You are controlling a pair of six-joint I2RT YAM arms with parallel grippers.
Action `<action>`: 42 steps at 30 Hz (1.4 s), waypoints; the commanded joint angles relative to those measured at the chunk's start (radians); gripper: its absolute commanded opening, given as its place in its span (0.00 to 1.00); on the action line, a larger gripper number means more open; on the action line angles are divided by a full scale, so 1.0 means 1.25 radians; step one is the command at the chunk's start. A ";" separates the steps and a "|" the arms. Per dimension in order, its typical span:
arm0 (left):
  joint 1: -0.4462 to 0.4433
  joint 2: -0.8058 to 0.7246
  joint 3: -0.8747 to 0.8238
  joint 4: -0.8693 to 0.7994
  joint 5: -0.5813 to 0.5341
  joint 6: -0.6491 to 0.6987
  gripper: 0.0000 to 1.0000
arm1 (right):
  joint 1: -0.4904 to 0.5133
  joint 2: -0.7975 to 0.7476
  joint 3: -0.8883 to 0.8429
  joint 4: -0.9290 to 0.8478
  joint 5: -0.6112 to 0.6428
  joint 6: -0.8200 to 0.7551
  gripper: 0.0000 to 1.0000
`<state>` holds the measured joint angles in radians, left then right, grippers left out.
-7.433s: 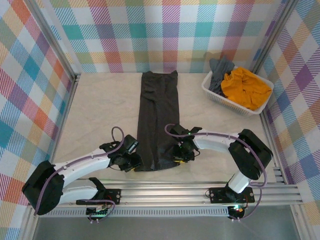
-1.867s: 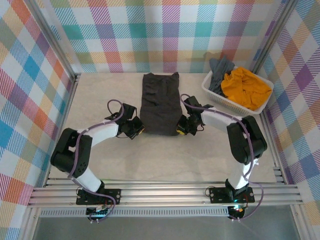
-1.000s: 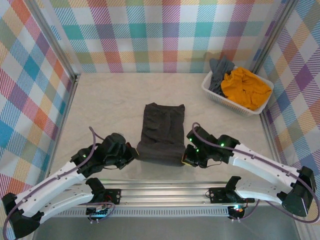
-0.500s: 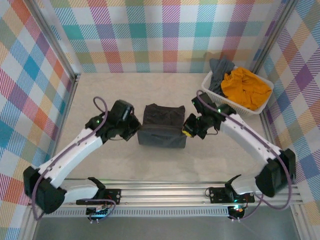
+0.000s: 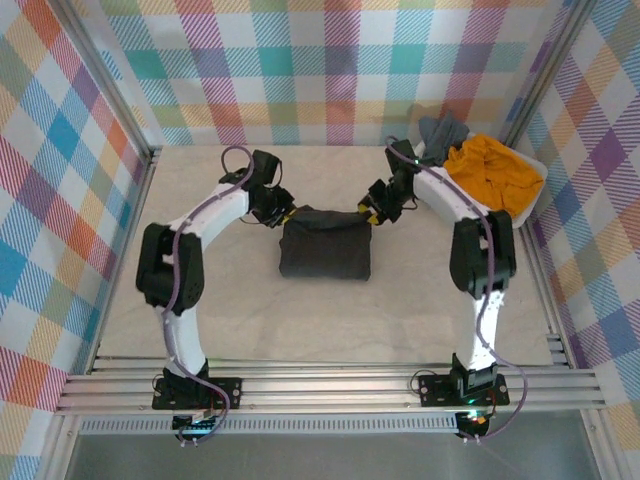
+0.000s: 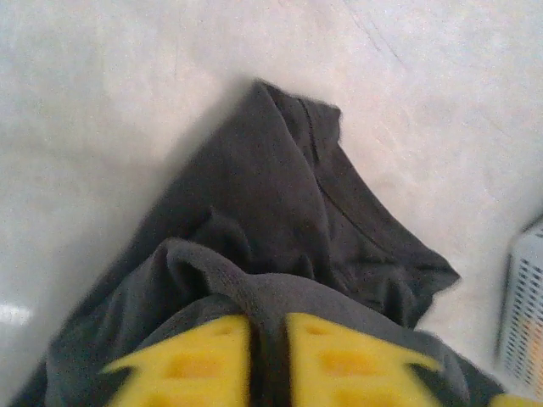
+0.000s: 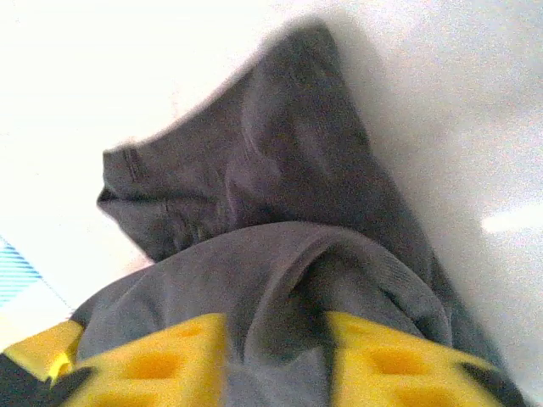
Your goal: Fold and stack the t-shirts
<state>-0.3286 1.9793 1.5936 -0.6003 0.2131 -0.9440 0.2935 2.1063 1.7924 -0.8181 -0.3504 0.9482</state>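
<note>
Charcoal t-shirt (image 5: pixel 325 250) lies folded into a compact rectangle at the middle of the worktop (image 5: pixel 200 280). The left gripper (image 5: pixel 283 212) grasps a bunched fold at its far left corner. The right gripper (image 5: pixel 368 212) grasps one at its far right corner. The mustard-orange t-shirt (image 5: pixel 490 175) and slate grey t-shirt (image 5: pixel 440 130) rest in the white basket (image 5: pixel 533 163) at the worktop's far right.

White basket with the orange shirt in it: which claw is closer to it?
Right. The right claw is at the far right corner of the folded dark shirt, just left of the basket; the left claw is at its far left corner, farther away.
</note>
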 commanded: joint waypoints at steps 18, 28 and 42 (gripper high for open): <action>-0.440 -0.465 -0.727 0.615 -0.364 -0.623 0.61 | 0.094 -0.731 -0.715 0.333 0.018 -0.046 0.63; -0.451 -0.299 -0.738 0.815 -0.444 -0.648 0.62 | 0.099 -0.832 -0.741 0.255 0.005 -0.053 0.63; -0.412 -0.189 -0.655 0.774 -0.399 -0.638 0.30 | 0.101 -0.827 -0.725 0.252 -0.003 -0.047 0.61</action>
<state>-0.8650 1.7252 0.7368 0.3893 -0.2787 -1.7393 0.4141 1.0763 0.8513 -0.5022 -0.3351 0.8860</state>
